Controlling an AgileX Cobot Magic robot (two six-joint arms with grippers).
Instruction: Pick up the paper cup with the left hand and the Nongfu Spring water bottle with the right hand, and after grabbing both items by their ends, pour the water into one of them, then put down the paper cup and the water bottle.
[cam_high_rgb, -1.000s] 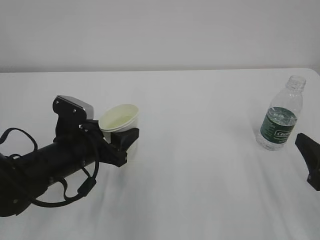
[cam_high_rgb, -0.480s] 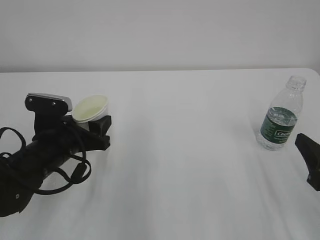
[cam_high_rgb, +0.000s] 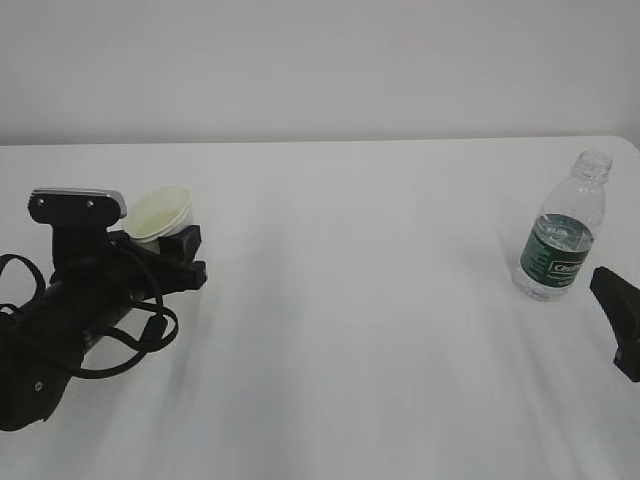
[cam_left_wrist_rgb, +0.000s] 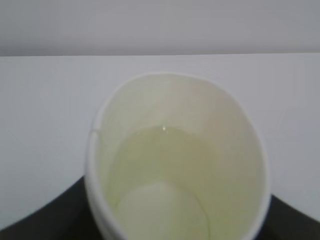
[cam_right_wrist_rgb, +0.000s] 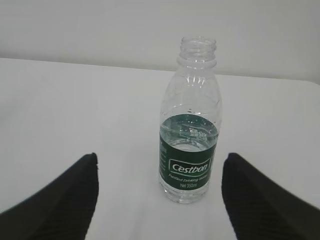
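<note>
white table (cam_high_rgb: 380, 330); only left wrist view shows cup's water (cam_left_wrist_rgb: 165, 165).

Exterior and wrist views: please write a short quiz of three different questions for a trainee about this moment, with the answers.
1. True or false: the cup already holds some liquid.
2. Where is the bottle relative to the right gripper? A) clamped between the fingers B) standing on the table ahead of the open fingers, untouched C) lying on its side
3. Fill in: the left gripper holds the ____ at the left side of the table.

Key
1. True: the left wrist view shows pale liquid in the bottom.
2. B: the bottle is upright, capless, partly full, and apart from both fingers.
3. cup
</note>
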